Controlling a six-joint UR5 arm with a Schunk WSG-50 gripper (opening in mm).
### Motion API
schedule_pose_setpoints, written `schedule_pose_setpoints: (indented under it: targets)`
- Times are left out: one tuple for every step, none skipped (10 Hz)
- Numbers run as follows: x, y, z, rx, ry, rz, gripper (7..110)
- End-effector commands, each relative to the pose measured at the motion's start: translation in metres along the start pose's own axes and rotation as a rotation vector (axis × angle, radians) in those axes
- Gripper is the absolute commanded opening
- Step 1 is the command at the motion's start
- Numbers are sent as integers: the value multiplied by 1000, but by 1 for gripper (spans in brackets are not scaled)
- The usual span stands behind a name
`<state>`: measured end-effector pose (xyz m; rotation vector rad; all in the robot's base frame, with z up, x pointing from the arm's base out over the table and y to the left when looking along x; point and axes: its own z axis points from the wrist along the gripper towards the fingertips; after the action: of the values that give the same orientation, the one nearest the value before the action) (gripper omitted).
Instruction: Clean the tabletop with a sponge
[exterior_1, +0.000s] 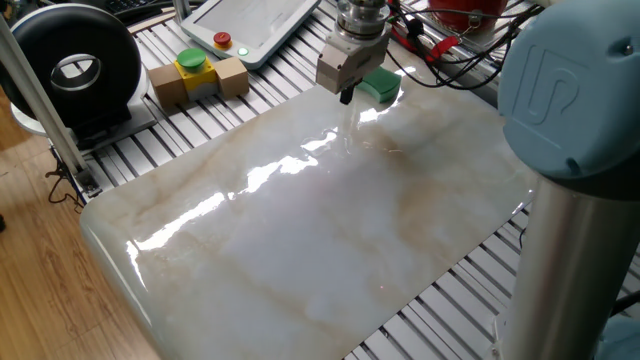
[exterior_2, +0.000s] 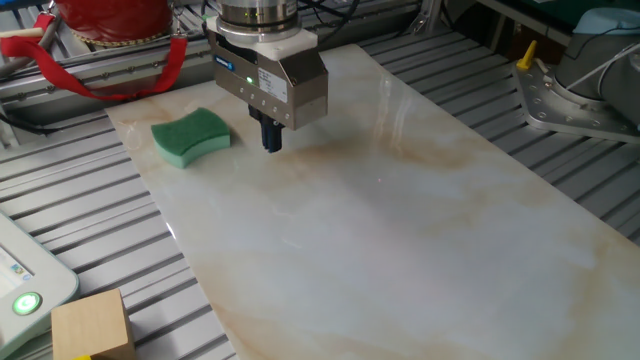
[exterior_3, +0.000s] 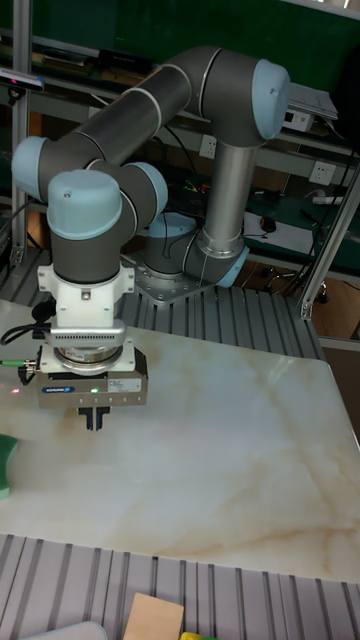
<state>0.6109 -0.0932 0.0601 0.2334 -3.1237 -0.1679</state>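
Note:
The sponge (exterior_2: 190, 136), a small green block with wavy edges, lies flat near a far corner of the marble tabletop (exterior_2: 400, 240). My gripper (exterior_2: 271, 137) hangs just above the slab a short way to the sponge's right, apart from it. Its dark fingers are nearly closed and hold nothing. From the opposite side, the gripper (exterior_1: 346, 93) stands in front of the sponge (exterior_1: 381, 84) and hides part of it. In the tall view the gripper (exterior_3: 96, 417) points down at the tabletop (exterior_3: 220, 450), and only a sliver of the sponge (exterior_3: 5, 463) shows at the left edge.
Two wooden blocks with a yellow-and-green button (exterior_1: 198, 74) box between them, a teach pendant (exterior_1: 255, 25) and a black round device (exterior_1: 70, 62) sit on the ribbed frame beside the slab. A red object (exterior_2: 105, 20) with cables lies behind the sponge. The arm's base (exterior_3: 190, 265) stands at the far side.

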Motion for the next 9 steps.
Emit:
schedule_pose_setpoints:
  targets:
    - [-3,3,-1,-15,-12,-40,7]
    - [-4,3,-1,-15,-15,-46,7]
    - [-5,2,-1,-12,-22,-43,7]
    - [-7,0,-2,-6,-31,-35,7]
    - [-5,-9,-2,32,-19,-7,7]
    - [-2,-11,-2,38,-9,14,7]
    - [0,-15,-2,54,-3,78,7]
    - [-4,-38,3,101,9,80,7]
    - [-18,-48,5,68,-5,94,7]
